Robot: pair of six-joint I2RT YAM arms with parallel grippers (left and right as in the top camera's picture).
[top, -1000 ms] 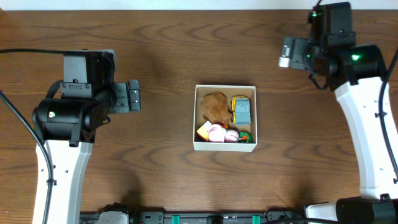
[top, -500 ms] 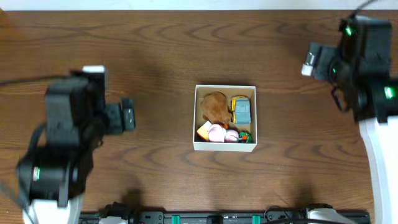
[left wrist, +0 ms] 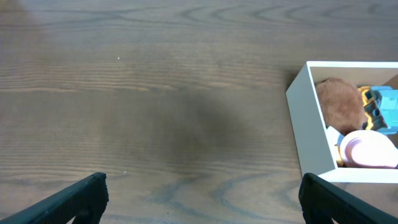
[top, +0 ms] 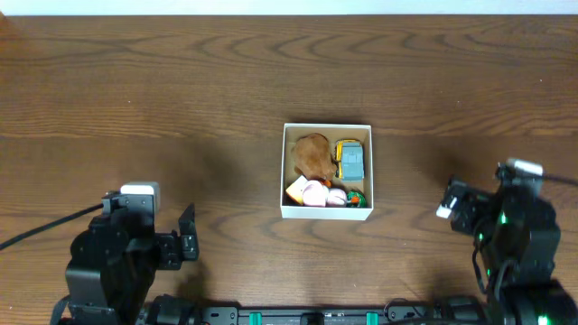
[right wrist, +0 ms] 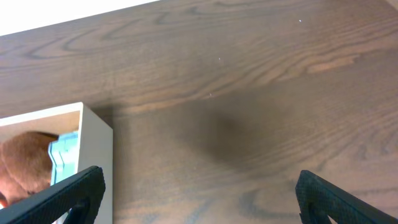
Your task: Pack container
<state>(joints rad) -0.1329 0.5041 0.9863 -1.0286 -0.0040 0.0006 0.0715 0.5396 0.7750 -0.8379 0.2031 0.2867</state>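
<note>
The container [top: 326, 213] is a small square white box in the middle of the table. It holds a brown plush toy [top: 312, 154], a blue and yellow toy [top: 350, 160], pink and white pieces [top: 316, 191] and a small green and orange piece [top: 356, 197]. It also shows in the left wrist view [left wrist: 310, 134] and in the right wrist view [right wrist: 98, 149]. My left gripper [top: 189, 244] is open and empty at the front left, far from the box. My right gripper [top: 449, 204] is open and empty at the front right.
The dark wood table [top: 181, 90] fills the view. A black rail with green clips [top: 307, 316] runs along the front edge between the arm bases.
Both arms have pulled back from the far side of the table toward the front edge. The left gripper moved down the left side, the right gripper down the right side. The box stayed still.
</note>
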